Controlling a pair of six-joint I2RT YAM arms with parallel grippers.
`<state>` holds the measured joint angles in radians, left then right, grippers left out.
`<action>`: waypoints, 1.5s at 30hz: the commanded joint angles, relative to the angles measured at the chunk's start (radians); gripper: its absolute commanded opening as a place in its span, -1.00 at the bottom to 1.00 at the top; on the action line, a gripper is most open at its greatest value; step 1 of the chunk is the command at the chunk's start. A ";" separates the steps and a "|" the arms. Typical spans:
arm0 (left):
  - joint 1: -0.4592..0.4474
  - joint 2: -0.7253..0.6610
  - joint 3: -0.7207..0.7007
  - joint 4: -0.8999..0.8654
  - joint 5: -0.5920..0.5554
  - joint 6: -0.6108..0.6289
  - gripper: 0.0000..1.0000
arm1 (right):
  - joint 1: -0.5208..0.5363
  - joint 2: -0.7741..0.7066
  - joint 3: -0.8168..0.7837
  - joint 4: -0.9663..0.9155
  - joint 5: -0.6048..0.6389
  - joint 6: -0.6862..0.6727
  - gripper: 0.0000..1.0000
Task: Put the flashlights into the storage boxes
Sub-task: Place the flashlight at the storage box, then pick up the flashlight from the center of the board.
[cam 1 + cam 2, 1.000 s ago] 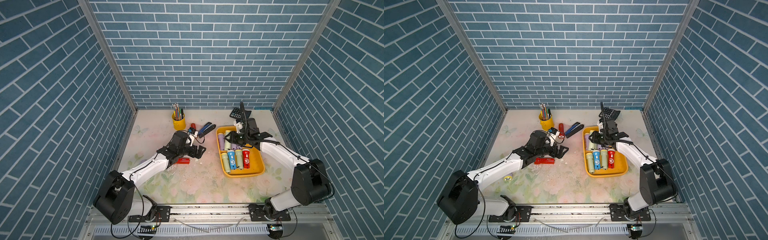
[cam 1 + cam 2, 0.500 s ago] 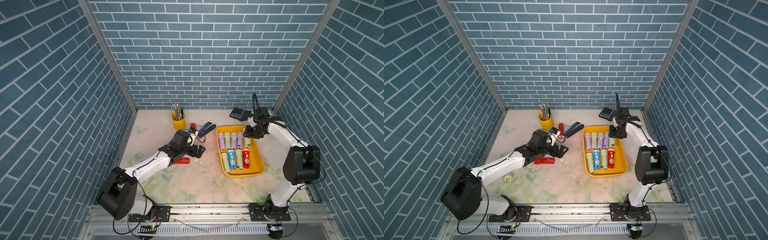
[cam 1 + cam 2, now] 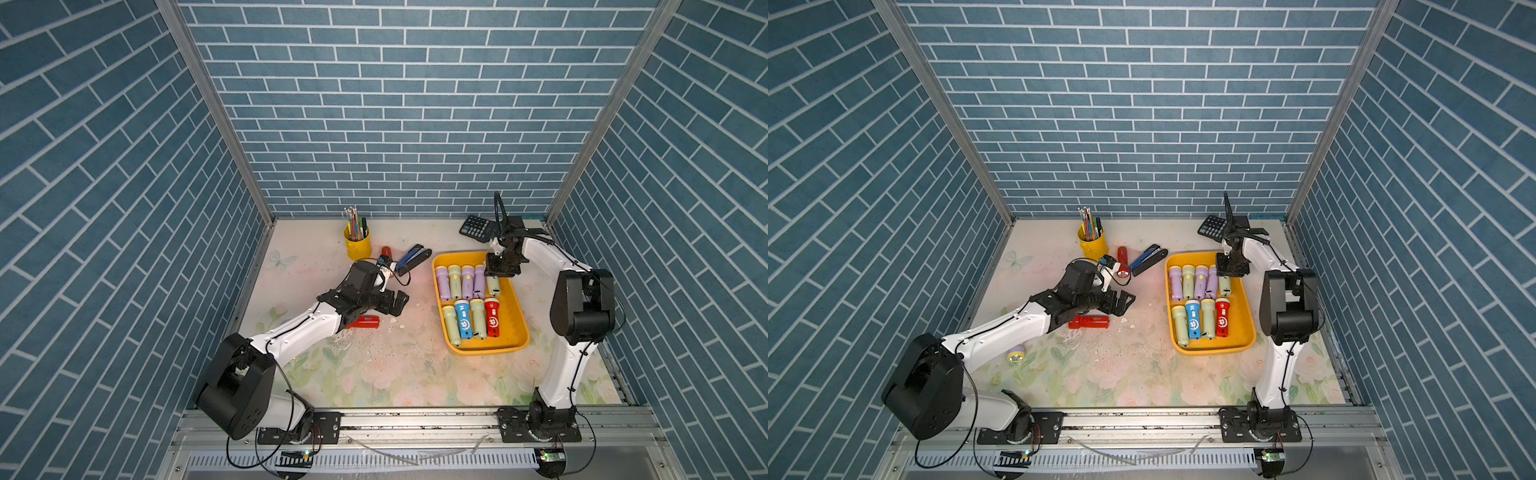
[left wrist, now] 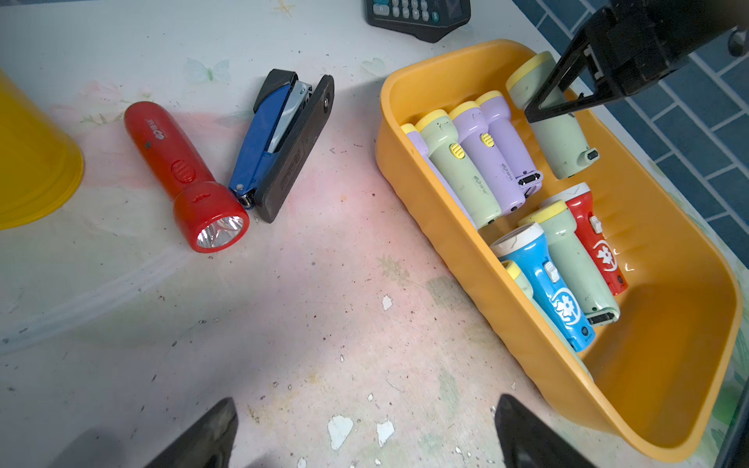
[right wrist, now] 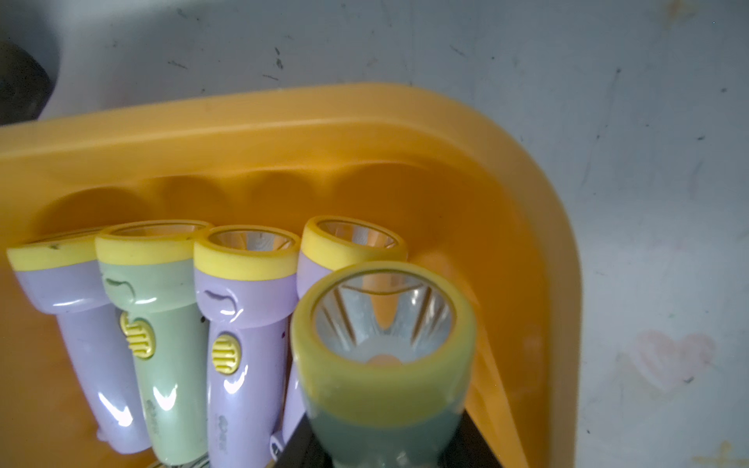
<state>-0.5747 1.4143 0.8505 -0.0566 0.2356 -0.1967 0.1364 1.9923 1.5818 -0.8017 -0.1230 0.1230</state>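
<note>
The yellow storage box (image 3: 484, 351) (image 4: 466, 259) (image 5: 283, 121) holds two rows of flashlights in lilac, pale green, blue and red. My right gripper (image 3: 500, 272) (image 5: 385, 449) is shut on a pale green flashlight (image 3: 493, 286) (image 4: 561, 142) (image 5: 385, 364) at the right end of the far row, its head tilted up above its neighbours. My left gripper (image 3: 395, 302) (image 4: 367, 405) stands open and empty above bare table left of the box. Red flashlights lie on the table by the stapler (image 3: 387, 252) (image 4: 182, 174) and beside my left arm (image 3: 1089, 321). A lilac one (image 3: 1016, 355) lies under that arm.
A blue-and-black stapler (image 3: 412, 259) (image 4: 279, 142) touches the far red flashlight. A yellow pen cup (image 3: 357, 245) stands at the back, a calculator (image 3: 476, 226) behind the box. Brick-patterned walls close in three sides.
My right gripper has swung rightward over the box to its far right end and come down with the pale green flashlight. The left gripper has hardly moved.
</note>
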 commanded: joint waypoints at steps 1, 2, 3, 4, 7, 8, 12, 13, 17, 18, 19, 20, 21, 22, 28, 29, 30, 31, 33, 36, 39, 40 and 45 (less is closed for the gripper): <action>-0.004 0.020 0.027 -0.015 -0.006 0.011 0.99 | -0.005 0.031 0.055 -0.020 0.029 -0.043 -0.44; -0.004 0.021 0.028 -0.015 -0.005 0.012 0.99 | -0.007 0.035 0.057 -0.019 0.029 -0.040 -0.43; -0.004 0.023 0.028 -0.015 -0.007 0.012 0.99 | -0.008 0.037 0.059 -0.016 0.029 -0.038 -0.42; -0.004 0.025 0.028 -0.014 -0.007 0.011 0.99 | -0.007 0.040 0.060 -0.018 0.040 -0.034 -0.40; -0.005 0.028 0.028 -0.012 -0.004 0.009 0.99 | -0.007 0.040 0.060 -0.018 0.067 -0.022 -0.22; -0.004 0.031 0.028 -0.011 -0.002 0.008 0.99 | -0.007 0.038 0.061 -0.019 0.072 -0.018 -0.16; -0.004 0.024 0.026 -0.010 -0.002 0.005 0.99 | -0.008 0.015 0.058 -0.011 0.073 -0.006 0.01; -0.004 0.018 0.022 -0.009 -0.004 0.005 0.99 | -0.007 0.007 0.058 -0.011 0.069 -0.006 0.02; -0.004 0.003 0.014 -0.014 -0.010 0.007 0.99 | -0.007 -0.038 0.049 -0.012 0.071 -0.003 0.03; -0.004 -0.001 0.015 -0.018 -0.012 0.008 0.99 | -0.007 -0.053 0.042 -0.009 0.069 -0.001 0.03; -0.004 -0.004 0.015 -0.021 -0.014 0.008 0.99 | -0.007 -0.069 0.034 -0.008 0.066 0.003 0.03; -0.005 -0.007 0.013 -0.023 -0.016 0.007 0.99 | -0.005 -0.083 0.027 -0.007 0.063 0.006 0.03; -0.004 -0.013 0.012 -0.024 -0.022 0.004 0.99 | -0.005 -0.101 0.018 -0.007 0.059 0.010 0.03; -0.004 -0.017 0.009 -0.021 -0.028 0.000 0.99 | -0.003 -0.121 0.006 -0.005 0.059 0.012 0.03; -0.002 -0.058 -0.014 -0.026 -0.090 -0.033 0.99 | 0.025 -0.254 -0.105 0.025 0.057 0.029 0.03; -0.001 -0.062 -0.016 -0.032 -0.096 -0.036 0.99 | 0.035 -0.275 -0.126 0.033 0.052 0.030 0.02; 0.000 -0.062 -0.017 -0.036 -0.095 -0.041 0.99 | 0.051 -0.299 -0.151 0.046 0.041 0.027 0.02; 0.000 -0.065 -0.017 -0.039 -0.093 -0.046 0.99 | 0.072 -0.324 -0.177 0.066 0.040 0.020 0.01; 0.002 -0.060 -0.019 -0.053 -0.096 -0.063 0.99 | 0.124 -0.364 -0.222 0.099 0.016 -0.004 0.01; 0.010 -0.054 -0.031 -0.057 -0.098 -0.094 0.99 | 0.200 -0.411 -0.277 0.150 0.016 0.011 0.00; 0.032 -0.041 -0.043 -0.048 -0.090 -0.128 0.99 | 0.259 -0.448 -0.331 0.224 -0.016 0.055 -0.01; 0.038 -0.031 -0.041 -0.050 -0.087 -0.137 0.99 | 0.277 -0.462 -0.351 0.255 -0.014 0.073 -0.01; 0.083 0.035 0.016 -0.115 -0.077 -0.162 0.98 | 0.336 -0.522 -0.461 0.435 -0.041 0.157 -0.01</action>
<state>-0.5140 1.4143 0.8295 -0.1173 0.1562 -0.3317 0.4549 1.5135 1.1763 -0.5007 -0.1383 0.2123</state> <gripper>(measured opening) 0.989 0.497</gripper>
